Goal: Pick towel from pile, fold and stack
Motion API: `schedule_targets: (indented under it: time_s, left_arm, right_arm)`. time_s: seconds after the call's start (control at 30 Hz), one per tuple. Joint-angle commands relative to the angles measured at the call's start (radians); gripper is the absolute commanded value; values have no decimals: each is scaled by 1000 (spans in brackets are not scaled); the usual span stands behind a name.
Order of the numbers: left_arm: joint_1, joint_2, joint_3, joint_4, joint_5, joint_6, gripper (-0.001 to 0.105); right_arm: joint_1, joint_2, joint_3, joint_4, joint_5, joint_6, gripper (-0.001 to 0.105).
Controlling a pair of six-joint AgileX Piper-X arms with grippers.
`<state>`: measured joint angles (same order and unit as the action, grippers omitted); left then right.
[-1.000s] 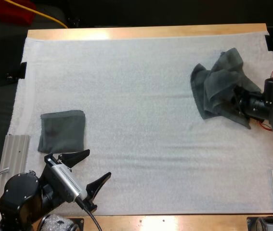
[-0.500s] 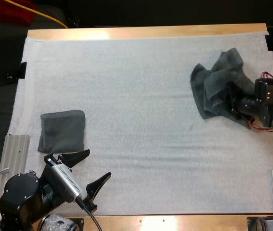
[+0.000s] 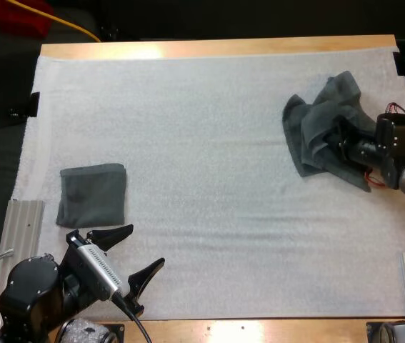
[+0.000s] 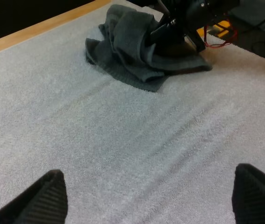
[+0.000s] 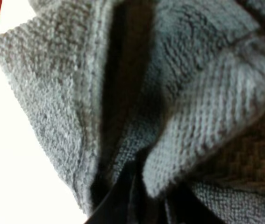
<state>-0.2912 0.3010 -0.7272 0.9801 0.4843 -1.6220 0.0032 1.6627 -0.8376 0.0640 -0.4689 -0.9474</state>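
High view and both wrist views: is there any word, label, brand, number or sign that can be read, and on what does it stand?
No readable text in any view.
The crumpled towel, the folded towel and the white mat are plain.
The silver plate behind the left gripper carries a row of small dots, no letters.

The crumpled terry-cloth towel (image 3: pixel 323 118) at the far right is dark grey-green, with a fine woven rib along its hem. The folded square towel (image 3: pixel 93 194) at the near left is the same grey-green. The fuzzy mat (image 3: pixel 209 143) is plain white, and the wooden table (image 3: pixel 216 48) shows a pale orange-brown edge. The left gripper (image 3: pixel 147 244) is black, its finger pads (image 4: pixel 53 198) finely ribbed.
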Motion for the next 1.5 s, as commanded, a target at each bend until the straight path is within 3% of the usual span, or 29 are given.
schedule_targets:
  time_s: [0.0, 0.13, 0.43, 0.7, 0.87, 1.2, 1.47]
  left_arm:
    - [-4, 3, -11, -6, 0, -3, 70]
    - [-4, 3, -11, -6, 0, -3, 70]
    - [-4, 3, -11, -6, 0, -3, 70]
    - [-4, 3, -11, -6, 0, -3, 70]
    - [-4, 3, -11, -6, 0, -3, 70]
    - [-4, 3, -11, -6, 0, -3, 70]
    - [-4, 3, -11, -6, 0, -3, 70]
  right_arm:
    - [1, -30, -6, -8, -18, -26, 1]
    - [4, -85, -6, -8, -9, -88, 1]
    - [65, -292, -29, 90, 129, -290, 1]
    - [161, -353, -231, 391, 296, -610, 1]
    - [223, -353, -370, 542, 369, -749, 1]
    - [356, -355, -561, 741, 406, -869, 1]
    - [511, -356, -633, 800, 406, -881, 1]
